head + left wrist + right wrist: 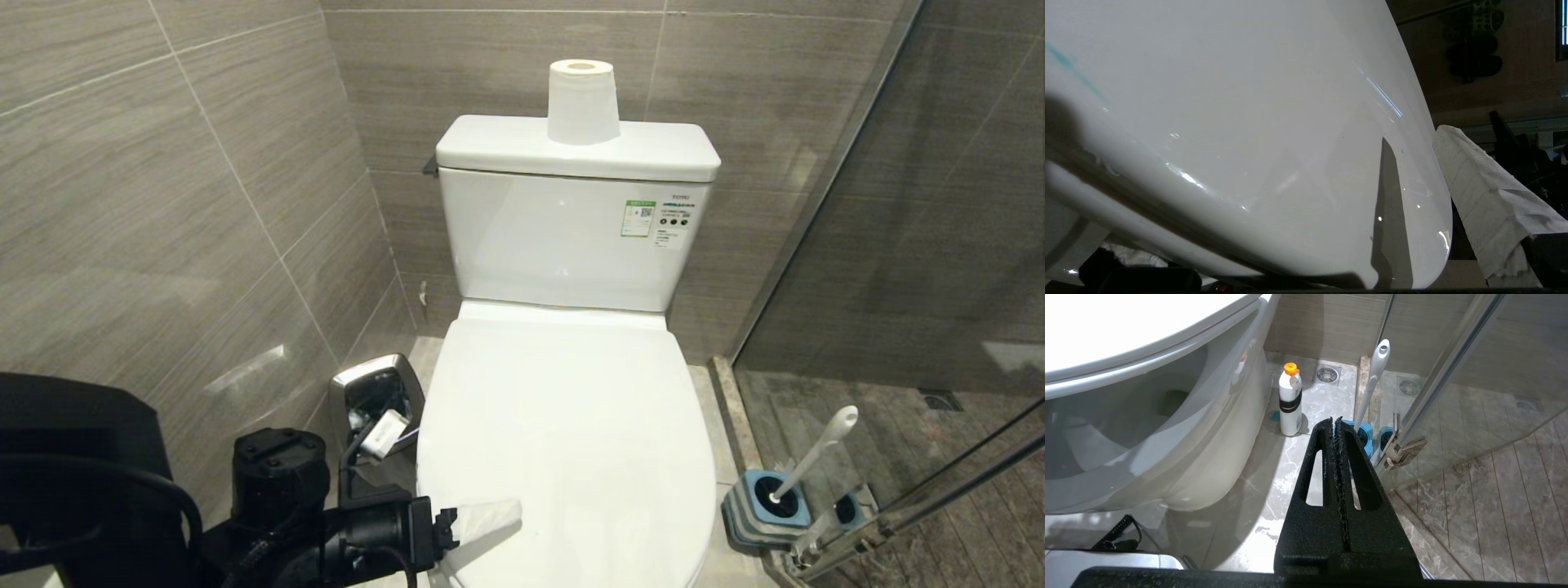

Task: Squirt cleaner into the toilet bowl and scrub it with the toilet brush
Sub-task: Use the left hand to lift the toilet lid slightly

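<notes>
Two claws: left claw (490, 523) wide open by closed toilet lid (571, 425), bowl hidden; right claw (1336, 424) shut.

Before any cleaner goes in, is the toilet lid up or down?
Down: the lid lies flat over the bowl, hiding it.

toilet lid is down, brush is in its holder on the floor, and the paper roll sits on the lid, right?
Not quite. The head view shows the paper roll standing on the tank, not on the lid. The lid is down, and the brush is in its holder on the floor.
</notes>
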Motion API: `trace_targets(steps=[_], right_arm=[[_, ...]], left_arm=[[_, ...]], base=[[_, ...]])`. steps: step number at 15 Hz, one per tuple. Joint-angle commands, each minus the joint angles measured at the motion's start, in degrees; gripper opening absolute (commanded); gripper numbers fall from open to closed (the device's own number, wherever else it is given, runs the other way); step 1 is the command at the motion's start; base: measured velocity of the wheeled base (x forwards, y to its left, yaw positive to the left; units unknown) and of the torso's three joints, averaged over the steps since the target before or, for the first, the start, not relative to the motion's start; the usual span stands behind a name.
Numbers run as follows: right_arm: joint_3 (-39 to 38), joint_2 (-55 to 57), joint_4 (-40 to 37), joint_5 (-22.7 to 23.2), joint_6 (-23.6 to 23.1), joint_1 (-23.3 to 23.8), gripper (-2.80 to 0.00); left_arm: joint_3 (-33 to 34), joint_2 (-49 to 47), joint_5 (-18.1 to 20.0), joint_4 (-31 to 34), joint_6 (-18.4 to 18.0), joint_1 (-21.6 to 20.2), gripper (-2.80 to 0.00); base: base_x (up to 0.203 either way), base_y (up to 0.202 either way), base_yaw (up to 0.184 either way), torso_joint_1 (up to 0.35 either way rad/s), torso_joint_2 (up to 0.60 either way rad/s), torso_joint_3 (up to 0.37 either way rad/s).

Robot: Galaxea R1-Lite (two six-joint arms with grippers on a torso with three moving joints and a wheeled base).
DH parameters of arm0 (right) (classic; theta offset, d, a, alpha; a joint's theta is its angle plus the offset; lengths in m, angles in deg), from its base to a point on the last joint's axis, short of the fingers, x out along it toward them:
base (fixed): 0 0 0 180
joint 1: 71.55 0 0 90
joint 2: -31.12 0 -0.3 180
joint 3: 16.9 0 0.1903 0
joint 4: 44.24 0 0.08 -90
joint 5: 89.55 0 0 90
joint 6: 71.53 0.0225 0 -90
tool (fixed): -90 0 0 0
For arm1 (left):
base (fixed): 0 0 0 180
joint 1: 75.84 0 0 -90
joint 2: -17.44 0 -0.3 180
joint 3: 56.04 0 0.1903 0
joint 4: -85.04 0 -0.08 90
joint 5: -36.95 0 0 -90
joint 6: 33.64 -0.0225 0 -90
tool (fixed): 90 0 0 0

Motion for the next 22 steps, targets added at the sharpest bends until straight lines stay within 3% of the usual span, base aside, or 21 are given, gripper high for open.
trace_targets(steps=[1,4,8,12,14,17,19,22], right_arm=[[0.5,-0.1,-0.1,0.2,-0.1,0.0,-2.80],[5.2,1.0,-0.7,-0.4,1.3,0.0,-2.80],[15.1,13.2,0.3,0.2,3.1,0.0,-2.80],[29.0,30.8,0.9,6.4,5.3,0.0,-2.80],[34.0,40.2,0.8,11.8,12.5,0.0,-2.80],[40.6,54.2,0.8,18.7,31.4,0.1,-2.80],[44.1,62.5,0.8,21.0,42.5,1.0,-2.80],[45.9,71.8,-1.8,22.1,47.6,7.8,-2.80]], left_arm=[[0.1,-0.3,0.0,-0.4,0.2,0.5,0.00],[0.2,-0.3,-1.0,-0.4,0.2,0.8,0.00],[0.4,-0.4,-1.1,-1.1,0.3,2.0,0.00],[0.9,-3.8,-2.2,-3.9,0.3,3.7,0.00],[0.8,-4.1,-3.1,-3.9,0.3,4.7,0.00],[0.9,-3.7,-3.3,-3.9,0.5,4.4,0.00],[0.8,-3.1,-4.2,-3.9,0.7,4.1,0.00],[0.5,-1.2,-4.4,-4.0,1.1,3.3,0.00]], base=[[0.000,0.000,0.000,0.000,0.00,0.000],[0.000,0.000,0.000,0.000,0.00,0.000],[0.000,0.000,0.000,0.000,0.00,0.000],[0.000,0.000,0.000,0.000,0.00,0.000],[0.000,0.000,0.000,0.000,0.00,0.000],[0.000,0.000,0.000,0.000,0.00,0.000],[0.000,0.000,0.000,0.000,0.00,0.000],[0.000,0.000,0.000,0.000,0.00,0.000]])
